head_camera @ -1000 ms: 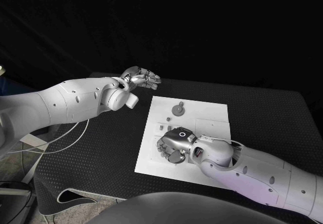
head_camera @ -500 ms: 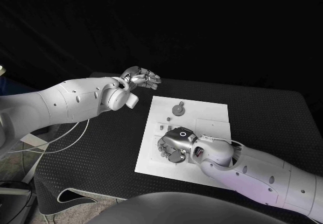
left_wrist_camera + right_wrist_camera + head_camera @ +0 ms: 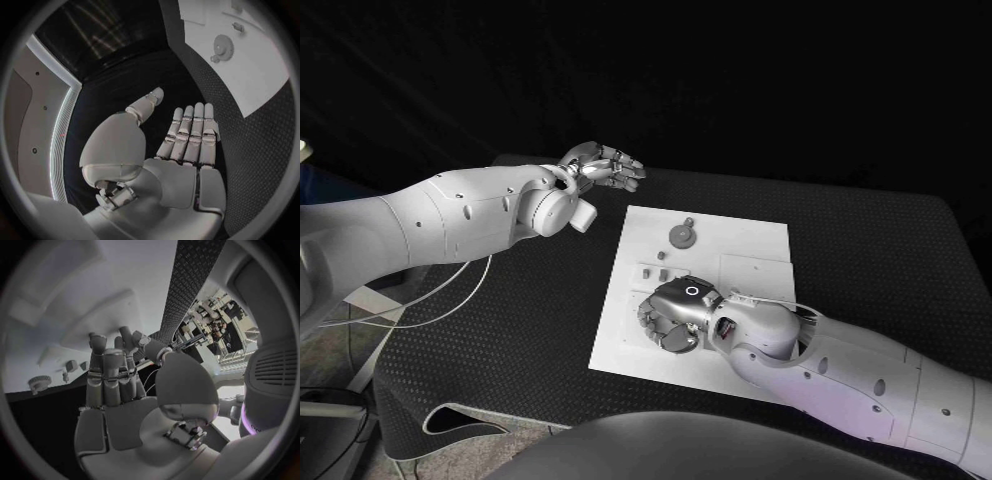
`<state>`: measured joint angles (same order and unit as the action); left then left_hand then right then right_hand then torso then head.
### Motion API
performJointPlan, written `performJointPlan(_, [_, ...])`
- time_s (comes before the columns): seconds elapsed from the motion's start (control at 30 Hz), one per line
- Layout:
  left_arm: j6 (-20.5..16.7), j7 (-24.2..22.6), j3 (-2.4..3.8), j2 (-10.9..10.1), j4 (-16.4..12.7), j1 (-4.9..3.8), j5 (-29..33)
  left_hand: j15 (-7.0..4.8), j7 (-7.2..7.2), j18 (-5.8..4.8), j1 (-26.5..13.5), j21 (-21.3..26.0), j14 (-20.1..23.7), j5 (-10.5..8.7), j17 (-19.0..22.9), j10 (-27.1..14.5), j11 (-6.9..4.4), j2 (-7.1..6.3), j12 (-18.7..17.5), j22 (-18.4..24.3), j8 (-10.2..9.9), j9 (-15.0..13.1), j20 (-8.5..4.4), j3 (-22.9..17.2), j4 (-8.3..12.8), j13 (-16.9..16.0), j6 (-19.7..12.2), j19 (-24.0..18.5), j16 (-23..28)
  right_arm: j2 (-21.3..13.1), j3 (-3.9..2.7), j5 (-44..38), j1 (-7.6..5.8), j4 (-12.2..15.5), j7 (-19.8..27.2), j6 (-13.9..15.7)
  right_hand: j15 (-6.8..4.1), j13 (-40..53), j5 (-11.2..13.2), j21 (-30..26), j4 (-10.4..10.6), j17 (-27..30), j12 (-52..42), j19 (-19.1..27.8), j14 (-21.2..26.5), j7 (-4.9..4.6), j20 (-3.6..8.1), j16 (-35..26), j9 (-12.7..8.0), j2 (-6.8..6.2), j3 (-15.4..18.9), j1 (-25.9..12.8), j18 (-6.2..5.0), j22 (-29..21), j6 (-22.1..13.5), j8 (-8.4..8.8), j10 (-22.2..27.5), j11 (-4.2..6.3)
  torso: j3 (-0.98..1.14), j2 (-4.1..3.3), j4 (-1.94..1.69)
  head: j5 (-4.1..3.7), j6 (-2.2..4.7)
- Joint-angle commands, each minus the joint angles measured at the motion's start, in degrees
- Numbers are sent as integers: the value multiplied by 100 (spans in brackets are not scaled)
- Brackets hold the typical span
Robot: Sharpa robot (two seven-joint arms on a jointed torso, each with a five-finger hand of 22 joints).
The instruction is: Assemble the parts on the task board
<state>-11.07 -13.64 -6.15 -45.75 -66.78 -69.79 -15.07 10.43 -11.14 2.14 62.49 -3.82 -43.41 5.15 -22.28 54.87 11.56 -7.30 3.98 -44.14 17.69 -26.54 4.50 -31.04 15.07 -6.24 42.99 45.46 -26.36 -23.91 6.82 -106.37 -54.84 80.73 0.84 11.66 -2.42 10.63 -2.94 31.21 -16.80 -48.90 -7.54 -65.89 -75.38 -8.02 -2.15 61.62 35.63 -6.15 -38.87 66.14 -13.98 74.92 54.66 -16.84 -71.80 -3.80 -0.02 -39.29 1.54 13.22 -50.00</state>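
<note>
Task board (image 3: 747, 245) lies flat at the middle of the black table (image 3: 877, 240), with bare table surface open along all its edges. Right hand (image 3: 678, 315) hovers over the near-left part of the board, fingers curled and closed with the thumb on a small part. Small parts (image 3: 656, 270) sit on the board just beyond this hand. A gear (image 3: 681, 235) rests near the board's far edge, well apart from both hands. Left hand (image 3: 606, 166) is raised beyond the board's far-left corner, off the board, fingers straight and together, thumb apart, holding nothing.
</note>
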Motion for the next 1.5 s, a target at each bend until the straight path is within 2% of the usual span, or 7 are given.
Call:
performJointPlan(0.03, [66, -62, 4, 9, -10, -6, -13, 6, -144, 45, 28, -19, -25, -16, -6, 4, 21, 9, 4, 7, 38, 9, 27, 33, -2, 9, -52, -10, 35, -16, 40, 59, 44, -18, 50, -286, 12, -7, 18, 34, 5, 19, 60, 48, 66, -16, -21, 27, -20, -104, 132, -42, -102, 136, -85, 52, 30, -34, -3, 3, -1, 4, 0])
performJointPlan(0.43, [59, -62, 4, 11, -3, -6, -13, 6, -144, 45, 27, -19, -25, -16, -9, 4, 21, 8, 4, 9, 39, 10, 27, 34, -3, 11, -53, -10, 38, -69, 40, 186, 42, 14, 108, 136, 249, -136, 18, 63, 17, 77, 387, 143, 154, -242, -54, 123, -154, -418, 697, -290, -102, 127, -575, 351, 638, -280, 1, 4, 4, 4, 0])
performJointPlan(0.87, [54, -62, 4, 1, 15, -6, -13, 6, -145, 45, 28, -19, -25, -16, -12, 3, 22, 7, 4, 11, 40, 12, 27, 34, -2, 14, -54, -11, 40, -352, -11, 275, -63, 374, 169, 689, 290, -169, 17, 115, 26, 103, 356, 116, 156, -268, -44, 232, -196, -480, 727, -224, -102, 129, -644, 391, 762, -322, 6, 5, 13, -27, 0])
performJointPlan(1.0, [51, -61, 3, -11, 24, -5, -13, 6, -145, 44, 28, -19, -25, -16, -12, 3, 22, 7, 4, 11, 40, 12, 27, 35, -2, 15, -54, -11, 41, -486, -85, 329, -113, 525, 186, 810, 285, -163, 17, 129, 25, 110, 341, 105, 148, -269, -38, 255, -199, -469, 716, -198, -102, 129, -636, 387, 743, -316, 14, 9, 30, -33, 0])
performJointPlan(1.2, [43, -63, 3, -18, 48, -5, -13, 6, -144, 45, 29, -19, -25, -15, -13, 4, 22, 6, 4, 12, 41, 12, 26, 34, -1, 16, -55, -11, 42, -813, -281, 477, -200, 877, 183, 877, 255, -138, 17, 150, 18, 128, 294, 95, 138, -265, -27, 289, -204, -438, 698, -133, -102, 129, -614, 375, 655, -284, 18, 4, 39, -77, 0])
performJointPlan(1.3, [41, -64, 3, -34, 34, -5, -13, 6, -144, 45, 30, -19, -25, -15, -14, 4, 22, 5, 4, 12, 41, 12, 26, 34, 0, 17, -54, -11, 43, -1029, -382, 627, -328, 1044, 140, 832, 240, -124, 18, 159, 24, 141, 270, 95, 138, -265, -29, 303, -208, -431, 707, -135, -102, 128, -603, 369, 607, -268, 26, 7, 50, -97, 0])
performJointPlan(1.5, [48, -74, 2, -62, 15, -5, -12, 6, -144, 45, 31, -20, -26, -15, -15, 5, 21, 5, 5, 13, 43, 12, 26, 34, 0, 17, -53, -11, 44, -1607, -425, 1401, -660, 1249, 22, 605, 148, -22, 19, 186, 63, 200, 135, 91, 134, -247, -35, 338, -213, -412, 781, -280, -100, 121, -536, 333, 351, -173, 18, 11, 76, -190, 0])
